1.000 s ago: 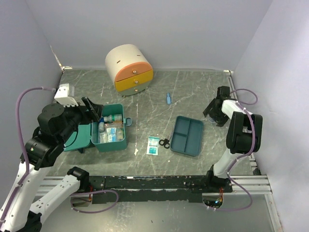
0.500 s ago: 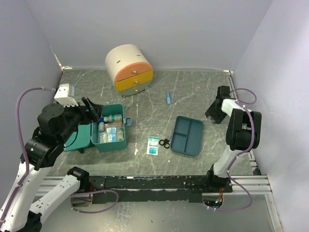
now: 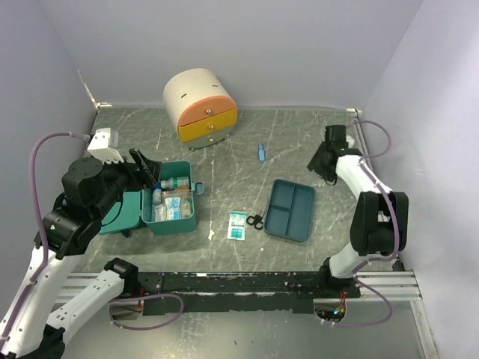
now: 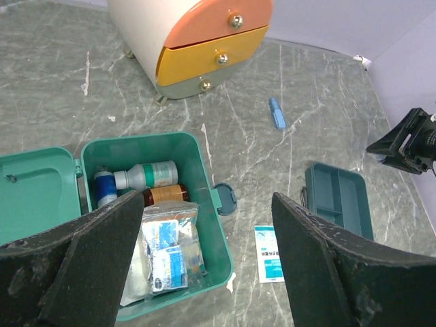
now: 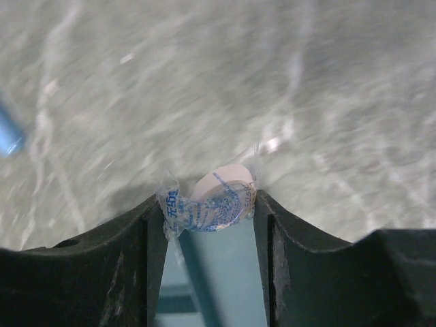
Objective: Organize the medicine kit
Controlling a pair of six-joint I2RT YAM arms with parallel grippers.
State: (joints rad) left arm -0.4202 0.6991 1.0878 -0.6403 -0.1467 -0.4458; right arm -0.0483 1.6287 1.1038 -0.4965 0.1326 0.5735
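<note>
Wrapped packet: blue print was illegible.
Sachet: blue print was too small.
Bottle in medicine kit: label was unreadable.

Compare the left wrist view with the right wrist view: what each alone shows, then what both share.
Left wrist only: the open medicine kit with bottles and packets, the cream cabinet, the white sachet. Right wrist only: a wrapped roll pinched by the right gripper. Both: the marble table, the blue tube and, apparently, the dark-blue tray.
</note>
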